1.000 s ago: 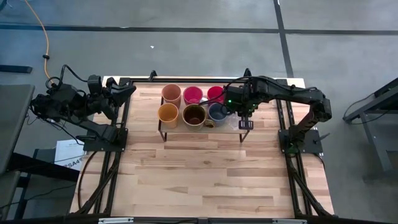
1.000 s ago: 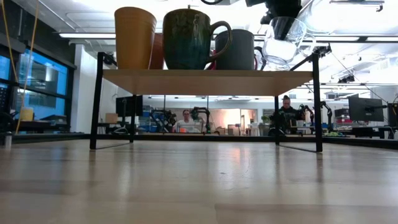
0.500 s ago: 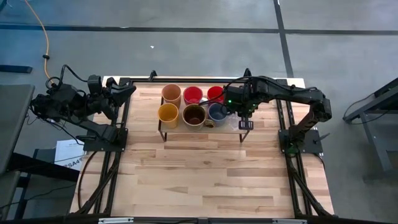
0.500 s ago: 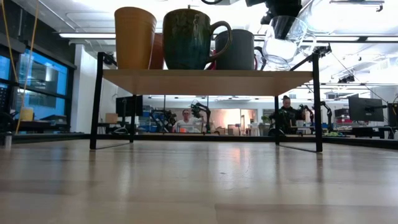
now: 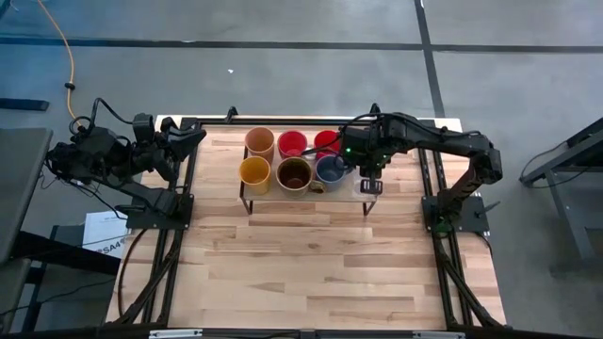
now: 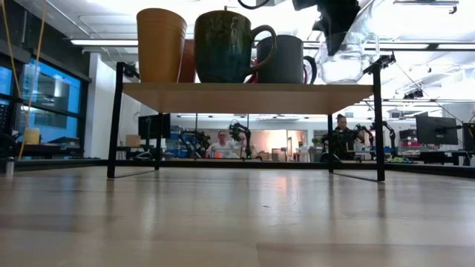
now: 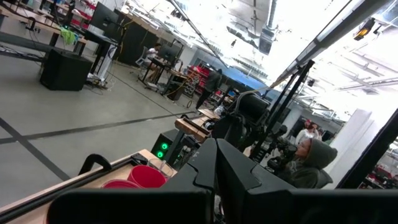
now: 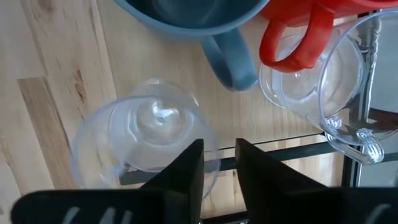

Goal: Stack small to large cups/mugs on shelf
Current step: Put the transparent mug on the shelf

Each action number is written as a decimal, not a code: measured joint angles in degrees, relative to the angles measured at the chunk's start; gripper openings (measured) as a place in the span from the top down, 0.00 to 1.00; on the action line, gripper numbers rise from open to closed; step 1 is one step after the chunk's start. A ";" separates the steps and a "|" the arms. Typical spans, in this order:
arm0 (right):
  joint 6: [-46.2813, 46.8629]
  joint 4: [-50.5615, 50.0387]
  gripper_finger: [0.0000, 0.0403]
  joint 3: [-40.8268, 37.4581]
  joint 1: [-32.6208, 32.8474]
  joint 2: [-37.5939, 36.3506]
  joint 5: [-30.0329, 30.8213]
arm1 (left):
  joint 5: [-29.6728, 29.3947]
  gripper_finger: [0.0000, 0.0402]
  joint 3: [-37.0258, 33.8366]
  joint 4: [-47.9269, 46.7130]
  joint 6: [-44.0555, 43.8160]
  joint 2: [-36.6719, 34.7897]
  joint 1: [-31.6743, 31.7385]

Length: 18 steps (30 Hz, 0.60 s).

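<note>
The shelf [image 6: 245, 98] carries a peach tumbler [image 5: 259, 142], two red cups [image 5: 293, 143] [image 5: 327, 141], an orange-yellow cup [image 5: 254, 173], a dark-brown mug [image 5: 294, 174] and a grey-blue mug [image 5: 331, 169]. A clear glass cup [image 8: 146, 143] stands upright by its base on the shelf's right end [image 6: 343, 63]. My right gripper [image 8: 219, 165] points down over it, open, one finger inside the rim and one outside. A second clear cup [image 8: 317, 93] stands beside the red cup's handle [image 8: 298, 37]. My left gripper [image 5: 193, 137] waits shut at the far left. My right gripper stands astride the far side of the clear cup's rim [image 8: 208, 152], coming from above. The cup rests on the shelf plank. Whether either finger touches the glass, I cannot tell.
The grey-blue mug's handle [image 8: 233, 59] points toward the clear cup, close beside it. The shelf's black right post [image 6: 378, 119] stands just past the cup. The broad wooden tabletop [image 5: 311, 273] spreads in front of the shelf. People sit in the room beyond.
My right gripper has opened and let go of the clear glass cup. The cup, which hung slightly raised and tipped below the fingers, has dropped a little and now stands upright on the shelf's right end.
</note>
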 joint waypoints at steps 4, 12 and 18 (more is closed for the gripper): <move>-0.01 0.01 0.77 0.00 0.00 0.00 -0.02 | 0.00 1.00 0.00 0.00 0.02 -0.02 0.00; -0.93 0.01 0.77 0.00 0.00 0.00 -0.17 | 0.00 1.00 0.00 0.00 0.09 0.00 0.00; -2.54 0.02 0.77 0.25 0.00 -0.08 0.00 | 0.00 1.00 0.00 0.00 0.19 0.00 0.00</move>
